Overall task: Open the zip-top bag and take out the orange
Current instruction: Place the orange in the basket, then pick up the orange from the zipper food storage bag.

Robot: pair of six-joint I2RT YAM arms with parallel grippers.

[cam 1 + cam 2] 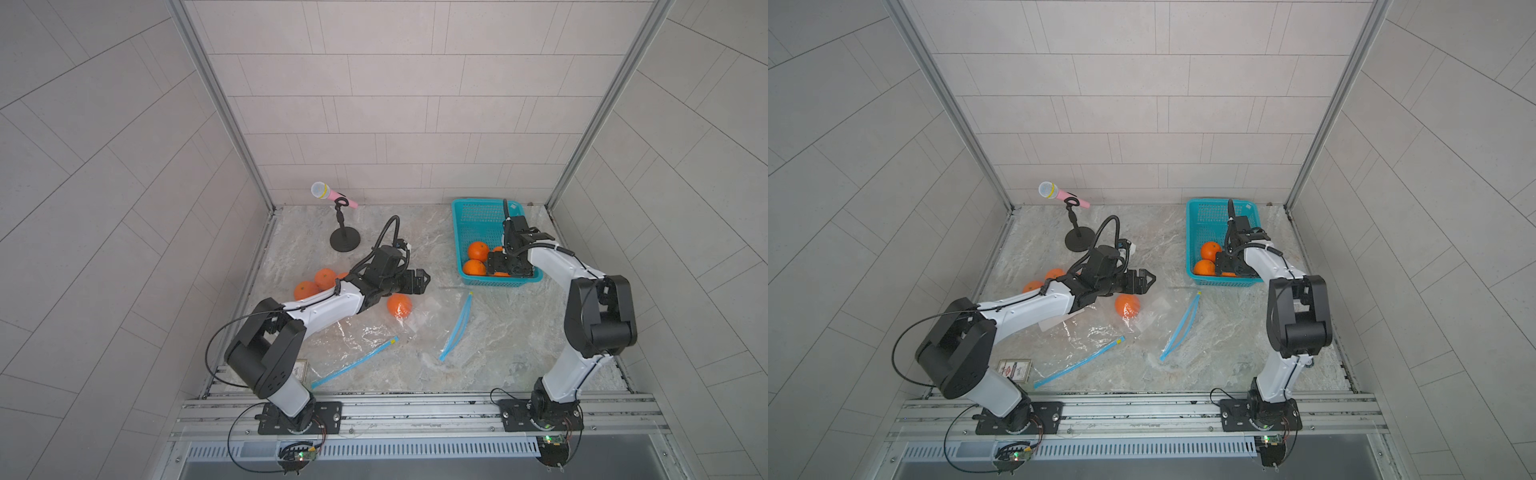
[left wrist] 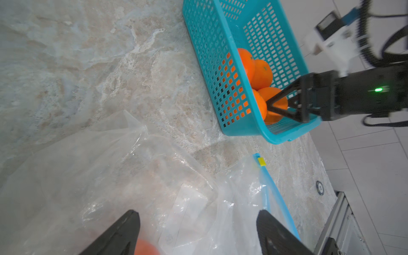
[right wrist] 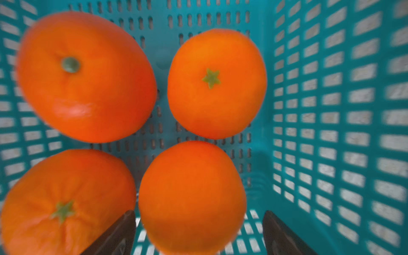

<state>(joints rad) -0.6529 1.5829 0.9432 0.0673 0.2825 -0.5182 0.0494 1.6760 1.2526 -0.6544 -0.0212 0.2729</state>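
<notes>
Drop-off step imo: right gripper is sitting jaws spread wide inside basket, straddling an orange w/o squeezing. Left gripper is hovering jaws apart, empty, over zip-top bag; another orange is lying there, in/on bag unclear, so next grab needs checking bag mouth first.

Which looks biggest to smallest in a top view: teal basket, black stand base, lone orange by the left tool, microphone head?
1. teal basket
2. black stand base and lone orange: about alike, not ranked
3. microphone head
</notes>
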